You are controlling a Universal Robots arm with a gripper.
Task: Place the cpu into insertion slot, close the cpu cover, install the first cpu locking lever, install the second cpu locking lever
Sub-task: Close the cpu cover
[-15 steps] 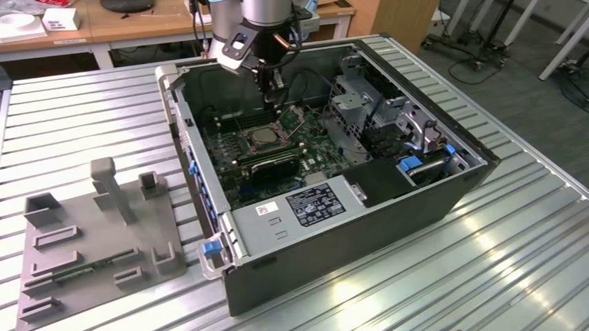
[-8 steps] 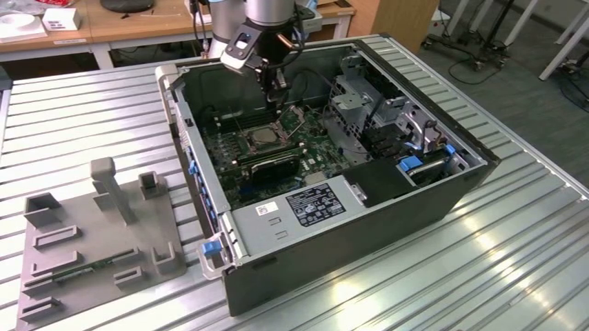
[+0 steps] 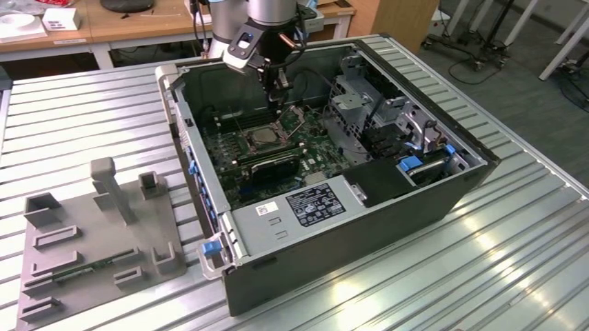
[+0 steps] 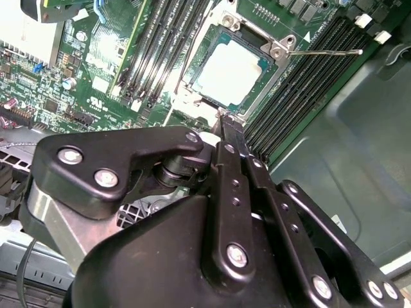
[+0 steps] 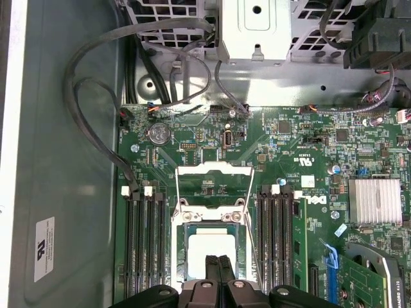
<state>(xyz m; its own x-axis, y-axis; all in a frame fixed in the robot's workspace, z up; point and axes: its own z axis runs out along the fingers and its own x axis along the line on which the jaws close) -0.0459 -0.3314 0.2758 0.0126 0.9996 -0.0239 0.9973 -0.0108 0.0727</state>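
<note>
The cpu [image 5: 209,247] [image 4: 228,74] lies flat in the insertion slot [image 5: 187,226] [image 3: 265,140] on the green motherboard, its pale metal top showing. The cpu cover [image 5: 215,168] [image 3: 296,114] stands swung up at the slot's hinge side, with the board visible through its cut-out. Two thin locking levers [image 5: 174,224] [image 4: 327,52] are unlatched and stick out beside the slot. My gripper [image 3: 276,93] [image 4: 221,120] [image 5: 218,262] hangs just above the near edge of the cpu, its two black fingers pressed together with nothing between them.
Black memory slots [image 5: 142,244] [image 5: 279,231] flank the socket. The grey perforated drive cage [image 3: 354,103] and cables [image 5: 96,128] crowd the case on the exterior view's right. The case walls [image 3: 184,110] enclose the board. A grey fixture plate [image 3: 92,234] lies on the table outside.
</note>
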